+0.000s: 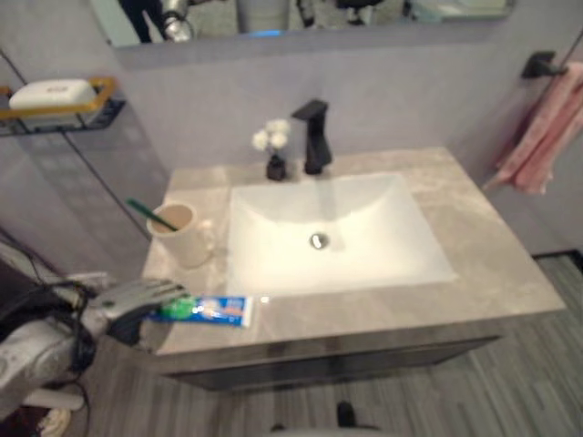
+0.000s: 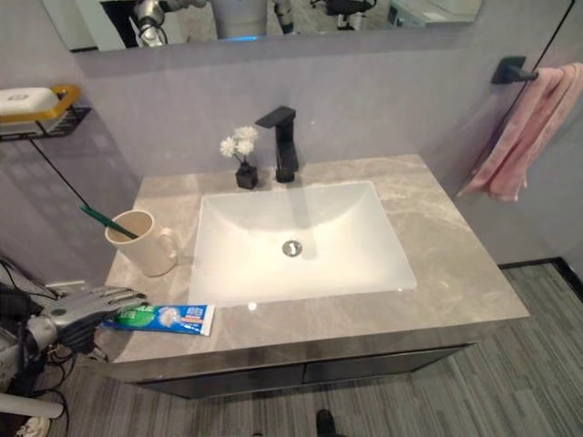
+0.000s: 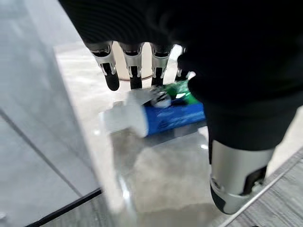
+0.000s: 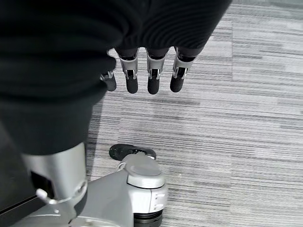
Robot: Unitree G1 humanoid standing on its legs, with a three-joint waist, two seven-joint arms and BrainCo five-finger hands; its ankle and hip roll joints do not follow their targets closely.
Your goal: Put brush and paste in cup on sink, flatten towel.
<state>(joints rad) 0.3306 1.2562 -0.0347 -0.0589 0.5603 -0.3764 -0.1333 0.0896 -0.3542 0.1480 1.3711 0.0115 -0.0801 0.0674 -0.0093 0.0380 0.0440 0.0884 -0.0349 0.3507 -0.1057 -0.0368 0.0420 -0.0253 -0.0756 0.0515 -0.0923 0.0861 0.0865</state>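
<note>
A blue, green and white toothpaste tube [image 1: 208,310] lies flat on the counter's front left corner. My left hand [image 1: 137,301] hovers at the tube's left end with straight fingers [image 3: 135,71] and holds nothing; the tube [image 3: 156,113] shows just past them. A cream cup [image 2: 146,242] stands at the counter's left with a green toothbrush [image 2: 105,221] leaning in it. A pink towel [image 2: 517,138] hangs bunched on a black bar at the right wall. My right hand [image 4: 142,71] hangs over the floor, fingers straight and empty.
A white basin [image 1: 328,232] is set in the grey stone counter [image 1: 496,264], with a black tap [image 1: 314,137] and a small vase of white flowers [image 1: 273,150] behind it. A wire shelf with a soap bar [image 1: 53,94] is on the left wall.
</note>
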